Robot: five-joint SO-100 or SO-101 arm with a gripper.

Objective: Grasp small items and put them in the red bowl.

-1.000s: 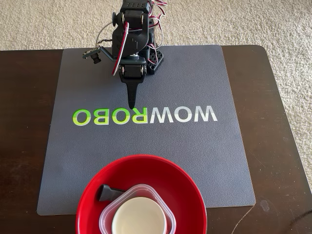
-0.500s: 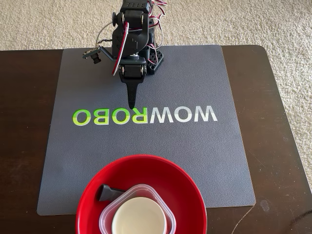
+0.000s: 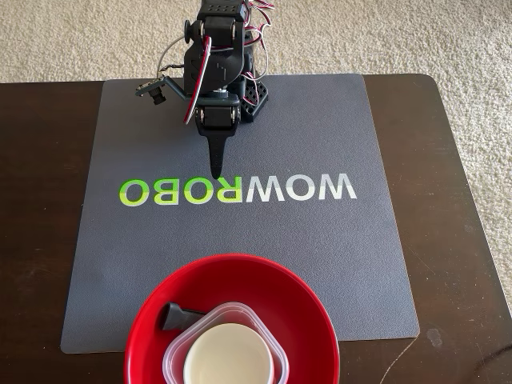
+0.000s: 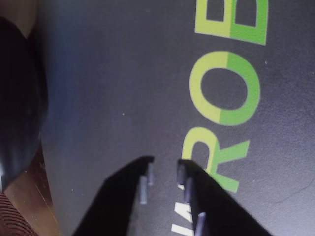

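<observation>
While nested, white bowl (image 3: 228, 358) in clear container (image 3: 178, 349), inside red bowl (image 3: 264, 284), beside grey clip (image 3: 171, 315).

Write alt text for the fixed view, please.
A glossy red bowl at the near edge of a grey mat holds a clear square container, a white bowl and a dark clip. The arm's empty tool points down at the mat's lettering.

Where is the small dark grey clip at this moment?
In the fixed view, the dark grey clip lies inside the red bowl, on its left side, just left of the clear square container.
</observation>
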